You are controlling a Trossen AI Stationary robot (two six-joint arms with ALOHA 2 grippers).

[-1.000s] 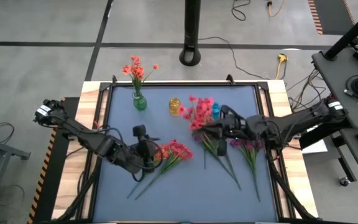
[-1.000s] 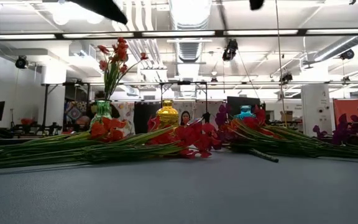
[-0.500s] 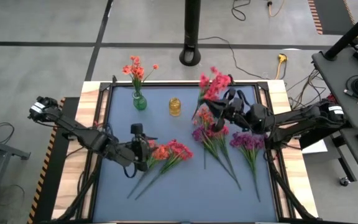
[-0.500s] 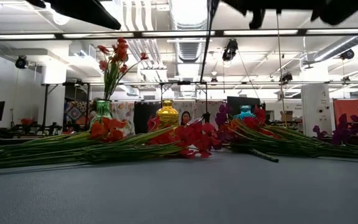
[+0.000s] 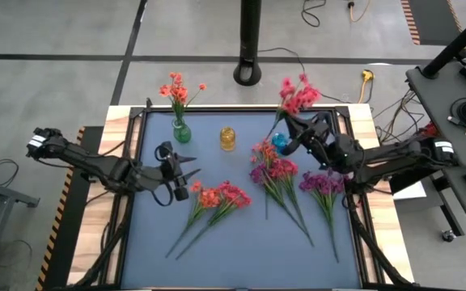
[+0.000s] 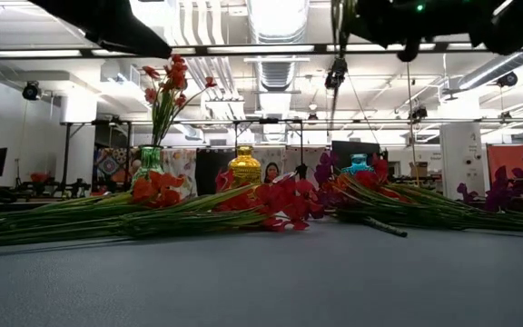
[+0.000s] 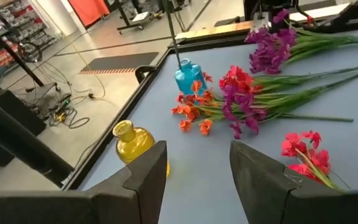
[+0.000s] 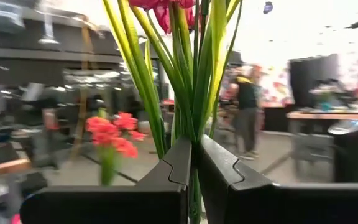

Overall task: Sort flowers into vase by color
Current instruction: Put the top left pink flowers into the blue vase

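A pink-red flower spray [image 5: 298,95] is up in the air over the far right part of the table, its green stem [image 8: 191,74] pinched between the closed fingers of the right gripper [image 5: 285,128], just above the blue vase [image 5: 280,142]. More flowers lie flat on the blue mat [image 5: 241,234] — an orange-red bunch [image 5: 217,196] toward the left, a mixed red and magenta pile [image 5: 272,168] in the middle, and purple ones [image 5: 322,184] to the right. The green vase [image 5: 182,131] at the far left already has orange-red flowers [image 5: 176,89] standing in it, and the yellow vase [image 5: 228,138] sits between it and the blue one. The left gripper [image 5: 186,174] hangs above the mat near the orange-red bunch, its fingers [image 7: 148,180] apart and holding nothing.
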